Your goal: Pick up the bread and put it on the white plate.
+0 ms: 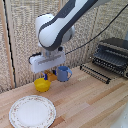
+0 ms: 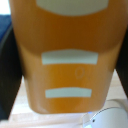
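Observation:
The bread (image 2: 70,55), an orange-brown oblong with pale stripes, fills almost the whole wrist view. Dark fingers (image 2: 6,70) press against both of its long sides. In the exterior view the gripper (image 1: 47,75), a white boxy block with blue-tipped fingers, hangs well above the yellow bowl (image 1: 42,85). There the loaf is mostly hidden between the fingers. The white dish (image 1: 32,111), a large flat plate with a thin patterned ring, lies on the wooden table near the front, at the exterior view's left, apart from the gripper.
A blue mug (image 1: 63,73) stands close beside the gripper on the exterior view's right. A black toaster oven (image 1: 112,52) with a wire rack (image 1: 95,72) in front of it sits at the far right. A pale rounded shape (image 2: 112,115) shows in the wrist view.

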### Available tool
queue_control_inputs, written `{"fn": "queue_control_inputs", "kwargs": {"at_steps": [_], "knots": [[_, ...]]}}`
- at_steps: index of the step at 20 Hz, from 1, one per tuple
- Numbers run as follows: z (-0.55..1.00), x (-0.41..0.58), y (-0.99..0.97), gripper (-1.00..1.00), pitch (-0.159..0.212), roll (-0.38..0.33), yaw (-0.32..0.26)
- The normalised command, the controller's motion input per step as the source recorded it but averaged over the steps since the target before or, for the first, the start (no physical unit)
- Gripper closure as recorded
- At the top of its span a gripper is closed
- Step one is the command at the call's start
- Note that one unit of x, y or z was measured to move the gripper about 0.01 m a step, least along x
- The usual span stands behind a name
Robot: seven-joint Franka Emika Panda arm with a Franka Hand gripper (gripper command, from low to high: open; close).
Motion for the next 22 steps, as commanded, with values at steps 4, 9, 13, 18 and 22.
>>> {"fn": "queue_control_inputs", "kwargs": {"at_steps": [4, 9, 13, 18, 22], "knots": [[-0.15, 0.000, 0.86, 1.00, 0.174, -0.036, 0.053], [-0.34, 0.010, 0.81, 1.00, 0.116, -0.050, 0.047], [-0.41, 0.184, 0.45, 1.00, 0.024, -0.079, 0.066], [-0.28, 0.311, 0.07, 1.00, 0.000, -0.063, 0.058], [-0.26, 0.267, 0.01, 1.00, -0.010, -0.045, 0.046]]}}
